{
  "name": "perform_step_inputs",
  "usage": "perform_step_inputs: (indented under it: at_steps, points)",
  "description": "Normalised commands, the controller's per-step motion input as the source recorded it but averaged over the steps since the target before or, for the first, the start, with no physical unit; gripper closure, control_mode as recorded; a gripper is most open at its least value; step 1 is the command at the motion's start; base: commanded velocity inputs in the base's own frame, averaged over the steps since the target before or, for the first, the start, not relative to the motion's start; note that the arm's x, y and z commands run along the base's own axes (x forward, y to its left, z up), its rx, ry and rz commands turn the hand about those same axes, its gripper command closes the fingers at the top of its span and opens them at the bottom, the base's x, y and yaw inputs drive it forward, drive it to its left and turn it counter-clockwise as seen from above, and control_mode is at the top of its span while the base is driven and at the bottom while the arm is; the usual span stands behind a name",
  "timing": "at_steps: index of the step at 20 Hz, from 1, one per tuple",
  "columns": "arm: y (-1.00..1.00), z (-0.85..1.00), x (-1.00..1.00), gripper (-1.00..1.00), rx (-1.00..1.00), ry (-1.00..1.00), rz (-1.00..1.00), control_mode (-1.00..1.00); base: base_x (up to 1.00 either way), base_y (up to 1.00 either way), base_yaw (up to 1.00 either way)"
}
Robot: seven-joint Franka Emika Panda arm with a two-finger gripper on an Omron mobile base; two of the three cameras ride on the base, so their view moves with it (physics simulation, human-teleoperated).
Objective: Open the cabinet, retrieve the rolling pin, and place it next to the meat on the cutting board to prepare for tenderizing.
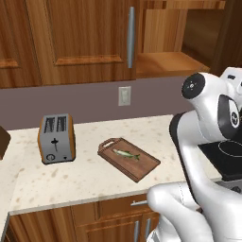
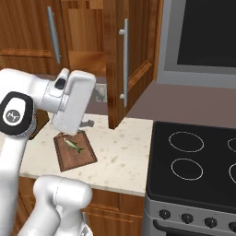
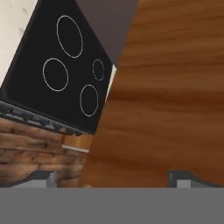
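Note:
The cabinet (image 1: 80, 33) hangs above the counter. Its left door is shut, and its right door (image 2: 131, 60) is swung out, baring a lighter wood inside (image 1: 163, 40). The rolling pin is hidden from view. On the counter lies the cutting board (image 1: 142, 166), loop handle to the left, with the meat (image 1: 126, 154), a small silvery-green fish, on its middle. My gripper (image 2: 92, 109) hovers above the board (image 2: 76, 159) and left of the swung-out door, pointing toward it. In the hand view the gripper (image 3: 113, 179) is open, its tips wide apart and nothing between them.
A silver-and-wood toaster (image 1: 56, 138) stands left of the board. A black stove (image 2: 193, 161) with ring burners sits to the right of the counter. Low cabinet fronts (image 1: 118, 217) run under the counter edge. A wall outlet (image 1: 124, 96) is behind the board.

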Motion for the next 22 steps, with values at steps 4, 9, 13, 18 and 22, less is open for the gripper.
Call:
perform_step_inputs:
  at_steps: [4,9,13,18,22]
  points:
    - [0.85,0.00,-0.44,-1.00,0.00,-0.15,0.00,-1.00,0.00,0.00,0.00]
    - [0.91,0.00,-0.29,-1.00,0.00,-0.15,0.00,-1.00,0.00,0.00,0.00]
    - [0.70,0.02,-0.11,-1.00,0.03,-0.20,0.00,-1.00,0.00,0.00,0.00]
    - [0.41,0.04,-0.04,-1.00,0.12,-0.26,0.00,-1.00,0.00,0.00,0.00]
    - [0.25,0.00,0.00,-1.00,0.18,-0.29,0.00,-1.00,0.00,0.00,0.00]
